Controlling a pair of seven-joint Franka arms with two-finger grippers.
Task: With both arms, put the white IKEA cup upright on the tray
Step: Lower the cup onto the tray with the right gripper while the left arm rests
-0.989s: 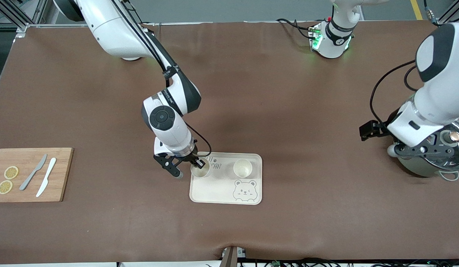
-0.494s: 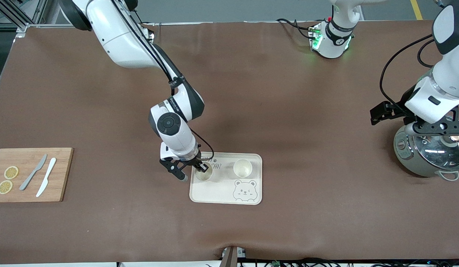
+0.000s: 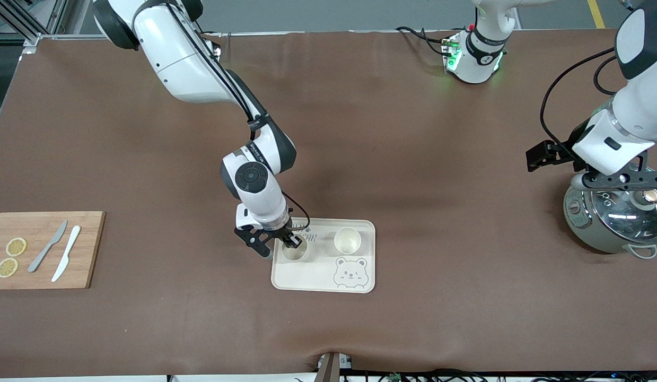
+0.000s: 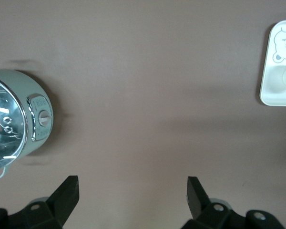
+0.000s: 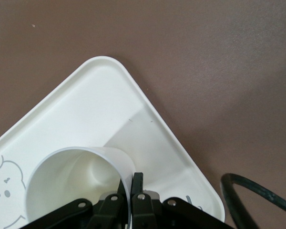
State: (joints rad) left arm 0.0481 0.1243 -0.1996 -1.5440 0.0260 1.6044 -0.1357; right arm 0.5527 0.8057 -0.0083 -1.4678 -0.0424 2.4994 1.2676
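Cup in play: white cup (image 3: pixel 293 250) stands upright on the tray, at the end toward the right arm's side, mouth facing up; the right wrist view looks straight into its hollow (image 5: pixel 76 183).
Right gripper: right gripper (image 3: pixel 292 241) is down at that cup and pinched tight on its rim, one finger inside the wall and one outside, clear to see in the right wrist view (image 5: pixel 132 188).
Second cup: another white cup (image 3: pixel 347 240) sits upright on the same tray, toward the left arm's end, apart from the first.
Tray: cream tray (image 3: pixel 360 284) lies flat on the counter, bear face (image 3: pixel 350 272) drawn in the corner nearest the front camera, grey lettering partly hidden under the right gripper.
Left gripper: left gripper (image 4: pixel 132 188) hangs in the air with fingers spread wide and nothing between them, over the counter just beside the pot; this arm waits.
Pot: grey-green pot (image 3: pixel 614 220) with a glass lid sits at the left arm's end of the counter, well apart from the tray.
Cutting board: wooden cutting board (image 3: pixel 92 249) lies at the right arm's end, carrying two lemon slices (image 3: pixel 16 246), a grey knife (image 3: pixel 47 246) and a white knife (image 3: pixel 66 253).
Counter: brown counter (image 3: pixel 392 148) carries it all.
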